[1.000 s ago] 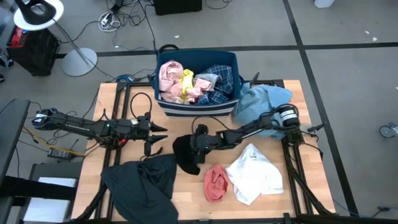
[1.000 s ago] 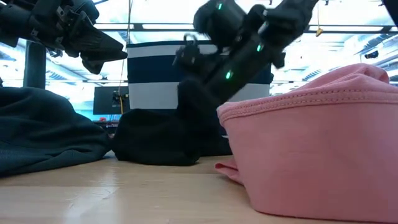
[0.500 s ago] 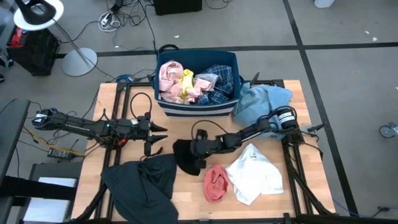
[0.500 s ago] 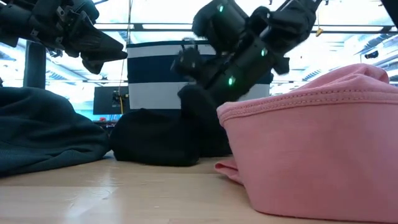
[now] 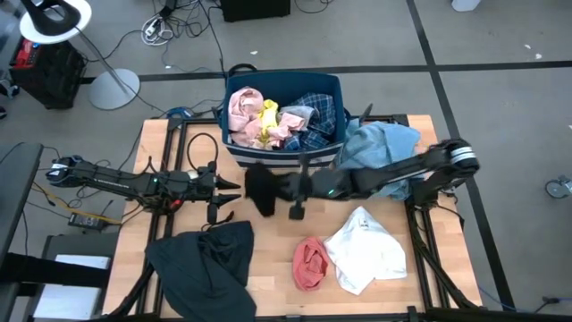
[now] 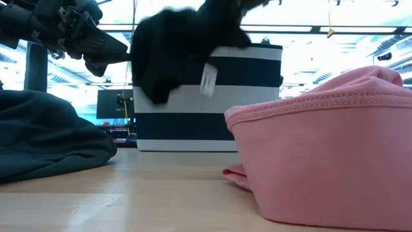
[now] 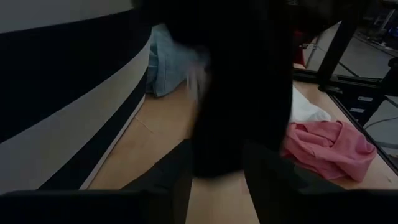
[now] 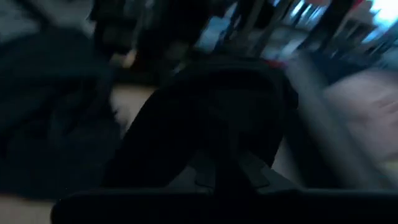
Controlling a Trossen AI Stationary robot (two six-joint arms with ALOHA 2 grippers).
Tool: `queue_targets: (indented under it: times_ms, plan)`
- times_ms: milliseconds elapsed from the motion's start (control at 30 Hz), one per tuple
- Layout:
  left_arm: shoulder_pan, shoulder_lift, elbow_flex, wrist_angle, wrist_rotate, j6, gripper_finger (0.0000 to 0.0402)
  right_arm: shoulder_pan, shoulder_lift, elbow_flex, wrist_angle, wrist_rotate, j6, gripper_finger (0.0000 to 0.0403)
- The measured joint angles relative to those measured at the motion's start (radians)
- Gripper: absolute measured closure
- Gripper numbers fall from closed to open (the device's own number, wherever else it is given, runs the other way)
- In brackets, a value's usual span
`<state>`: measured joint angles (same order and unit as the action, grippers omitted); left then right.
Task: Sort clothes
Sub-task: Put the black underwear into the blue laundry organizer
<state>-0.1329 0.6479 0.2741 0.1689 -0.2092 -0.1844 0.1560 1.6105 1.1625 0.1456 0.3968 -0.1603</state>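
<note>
While the high view is laying out the whole table, the right gripper [image 5: 277, 187] is holding the black garment [image 5: 259, 190] just in front of the navy bin [image 5: 284, 154], fingers clamped on its edge, whereas half a second ago that garment was lying on the wood farther from the bin. The left gripper [image 5: 231, 185] is waiting beside the garment, on the side away from the light blue garment [image 5: 380, 143], its fingers spread apart. This view is showing the pink, yellow and plaid clothes [image 5: 281, 118] piled inside the bin, and the white garment [image 5: 366, 250] well in front of it. The low view is showing the black garment [image 6: 174, 48] hanging clear of the tabletop before the bin's stripes, a white tag dangling; the pink garment [image 6: 328, 148] is filling the near corner. The left wrist view is mostly blocked by the hanging black cloth [image 7: 245, 93]. The right wrist view is blurring badly, so little can be made out.
</note>
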Motion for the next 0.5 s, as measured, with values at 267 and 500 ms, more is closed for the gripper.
queue_targets:
  times_ms: [267, 500]
  plan:
    - [0.0, 0.0, 0.0, -0.001, 0.0, 0.009, 0.0257, -0.097, -0.199, 0.0, 0.058, 0.056, -0.149, 0.039]
    - [0.0, 0.0, 0.0, 0.005, 0.0, 0.024, 0.0257, -0.264, -0.241, 0.001, 0.113, 0.055, -0.149, 0.0389]
